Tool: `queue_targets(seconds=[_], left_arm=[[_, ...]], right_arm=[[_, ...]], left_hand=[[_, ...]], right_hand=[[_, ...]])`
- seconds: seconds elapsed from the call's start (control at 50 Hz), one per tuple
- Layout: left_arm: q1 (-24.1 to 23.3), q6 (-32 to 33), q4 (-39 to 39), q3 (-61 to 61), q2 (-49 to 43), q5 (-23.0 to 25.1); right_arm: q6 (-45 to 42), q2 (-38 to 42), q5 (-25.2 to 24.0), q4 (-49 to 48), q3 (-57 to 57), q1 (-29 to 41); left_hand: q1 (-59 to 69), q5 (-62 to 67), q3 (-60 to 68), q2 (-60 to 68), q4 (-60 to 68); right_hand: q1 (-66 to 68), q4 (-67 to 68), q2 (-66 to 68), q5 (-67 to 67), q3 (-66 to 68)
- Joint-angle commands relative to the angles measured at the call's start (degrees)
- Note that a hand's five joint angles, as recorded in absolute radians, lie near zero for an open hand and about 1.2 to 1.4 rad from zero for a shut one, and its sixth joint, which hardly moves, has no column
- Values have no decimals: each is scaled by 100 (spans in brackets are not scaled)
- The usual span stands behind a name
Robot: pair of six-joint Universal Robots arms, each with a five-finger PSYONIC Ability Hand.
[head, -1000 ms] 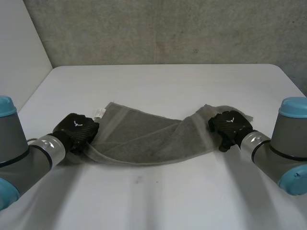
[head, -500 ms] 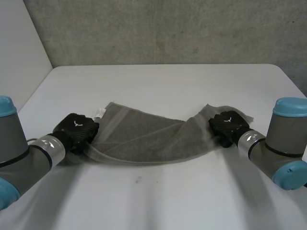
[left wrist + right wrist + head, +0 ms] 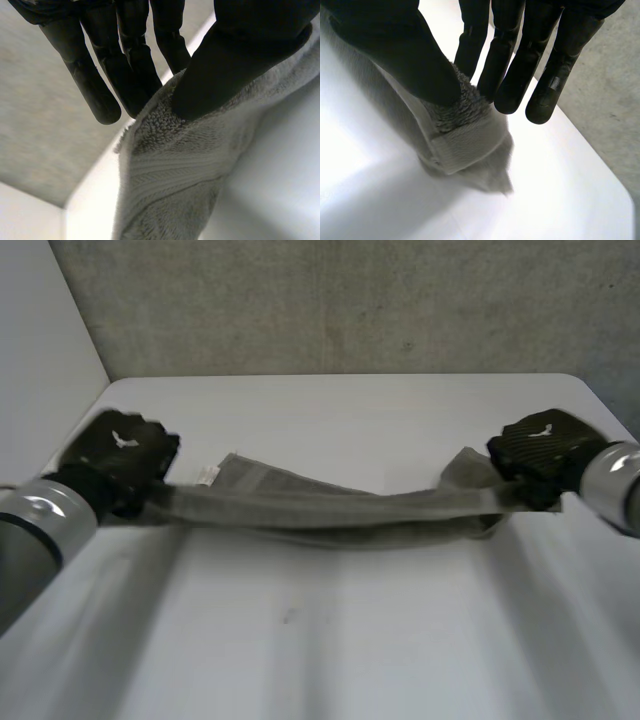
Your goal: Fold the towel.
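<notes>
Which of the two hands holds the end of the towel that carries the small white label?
The left hand: the white label sits on the towel just beside it, far from the right hand.

towel (image 3: 330, 512): centre frame, spanning left-right over table (image 3: 330, 650)
left hand (image 3: 120, 452): mid-left, on towel end
right hand (image 3: 540, 448): mid-right, on other end

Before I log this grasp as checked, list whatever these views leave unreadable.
Head view: the fingers of the left hand and right hand are hidden under the hands' own backs.
Head view: the towel is bunched into a band, so its layers hide one another.
Head view: the white label is too small to read.
Left wrist view: the frame edge cuts off the towel beyond the hand.
</notes>
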Motion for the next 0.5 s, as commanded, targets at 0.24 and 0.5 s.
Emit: queue_targets(seconds=[0.24, 0.5], left_arm=[[-299, -1, -1027, 507, 1628, -487], [-406, -10, -764, 217, 409, -434]], right_arm=[[-1721, -2276, -33, 2092, -275, -412], [-1677, -1330, -16, 1943, 420, -342]], left_hand=[[1398, 1151, 1032, 1037, 1023], [1398, 1151, 1032, 1037, 1023]], right_hand=[[2598, 1165, 1275, 1390, 1204], [2598, 1165, 1275, 1390, 1204]])
